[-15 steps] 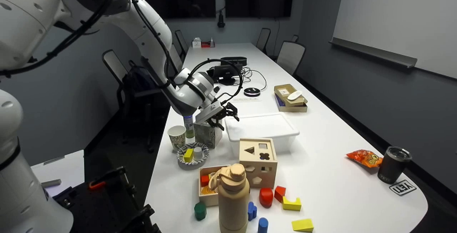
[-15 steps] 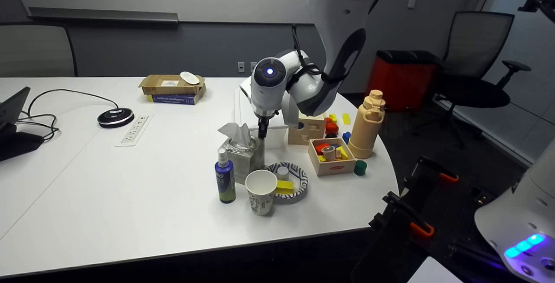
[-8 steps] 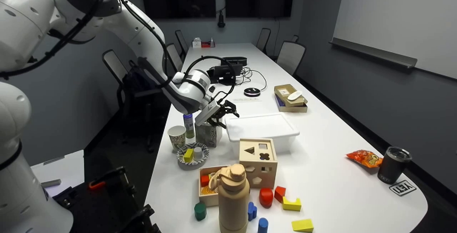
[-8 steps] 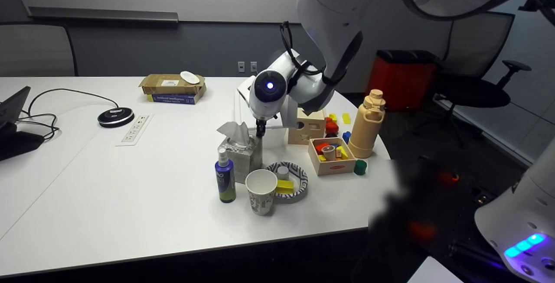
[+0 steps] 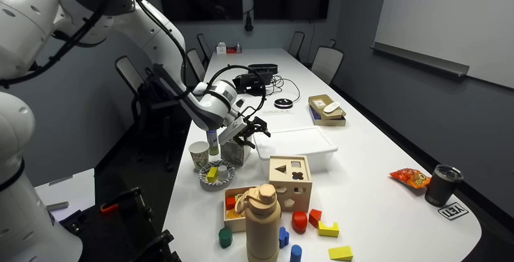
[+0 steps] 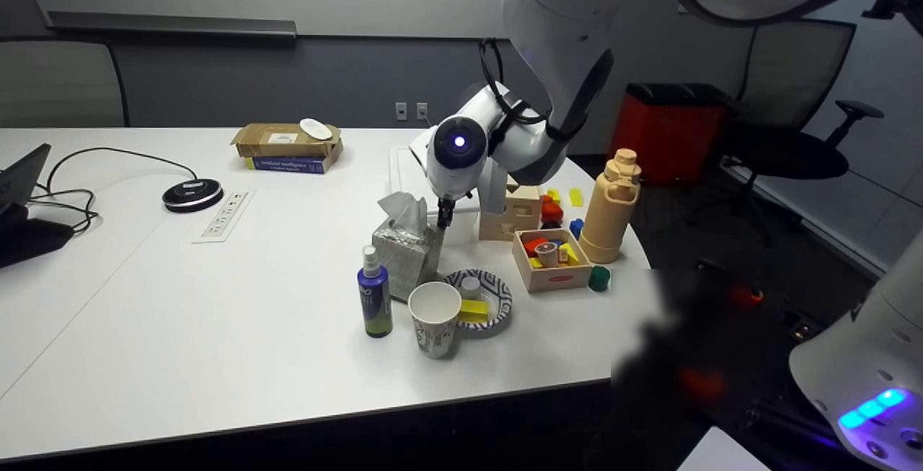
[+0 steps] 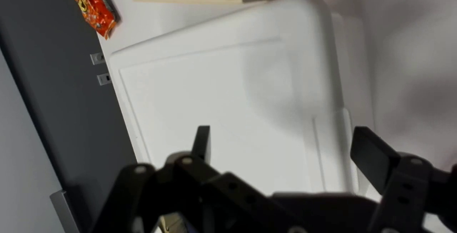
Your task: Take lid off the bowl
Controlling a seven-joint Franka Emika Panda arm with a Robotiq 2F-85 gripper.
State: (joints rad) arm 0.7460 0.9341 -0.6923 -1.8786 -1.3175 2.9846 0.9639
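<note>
My fingers (image 7: 375,160) stand spread apart, an edge of the white lid (image 7: 221,108) on its translucent box (image 5: 321,161) showing between them, and near them the tissue box (image 6: 404,262) looks slightly tilted. Beside that sits the patterned bowl (image 6: 503,299) with its yellow block (image 6: 473,311), seen in both exterior views but outside my wrist view. Past the lid, a wide stretch of white desk (image 5: 381,214) reaches its edge before the grey wall (image 5: 409,97).

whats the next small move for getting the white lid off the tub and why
Probably ease the open gripper a little closer to the white lid before closing: in the wrist view its edge lies between the spread jaws, yet nothing is gripped and the lid still covers the tub.
</note>
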